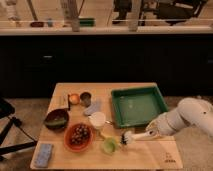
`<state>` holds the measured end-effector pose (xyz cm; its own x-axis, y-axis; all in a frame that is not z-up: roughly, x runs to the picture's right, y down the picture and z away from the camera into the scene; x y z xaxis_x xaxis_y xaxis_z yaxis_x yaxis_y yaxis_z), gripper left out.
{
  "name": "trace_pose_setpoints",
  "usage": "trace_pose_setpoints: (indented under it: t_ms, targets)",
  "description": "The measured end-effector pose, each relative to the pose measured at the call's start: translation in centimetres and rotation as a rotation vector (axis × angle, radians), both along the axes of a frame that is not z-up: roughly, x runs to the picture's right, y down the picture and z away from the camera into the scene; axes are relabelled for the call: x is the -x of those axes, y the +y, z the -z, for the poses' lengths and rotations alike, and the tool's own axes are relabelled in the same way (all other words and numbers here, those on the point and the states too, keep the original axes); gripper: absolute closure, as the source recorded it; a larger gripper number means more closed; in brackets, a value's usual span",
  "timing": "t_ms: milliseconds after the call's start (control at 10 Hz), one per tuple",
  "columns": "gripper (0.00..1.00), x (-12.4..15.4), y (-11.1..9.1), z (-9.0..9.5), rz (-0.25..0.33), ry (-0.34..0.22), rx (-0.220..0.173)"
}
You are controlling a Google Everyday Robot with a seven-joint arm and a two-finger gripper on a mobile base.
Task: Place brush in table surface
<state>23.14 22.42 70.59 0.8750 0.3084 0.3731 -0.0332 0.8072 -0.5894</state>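
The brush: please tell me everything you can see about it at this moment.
The brush is small, with a straight pale cream handle and a round whitish bristle head that looks dark at its edge. It is held almost level, over the table surface, just in front of the green tray; whether it touches the wood is unclear. The head points left, toward the small green cup. The gripper, at the table's right edge, is at the handle's right end.
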Motion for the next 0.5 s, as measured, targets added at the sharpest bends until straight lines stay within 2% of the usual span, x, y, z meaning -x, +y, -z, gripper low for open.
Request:
trace_pose_setpoints:
  t_ms: [300, 500]
  targets:
    - [0.98, 0.0, 1.3, -1.1, -0.059, -0.069, 0.012]
    - [0.98, -0.3, 2.1, -1.6, -0.077, -0.095, 0.039]
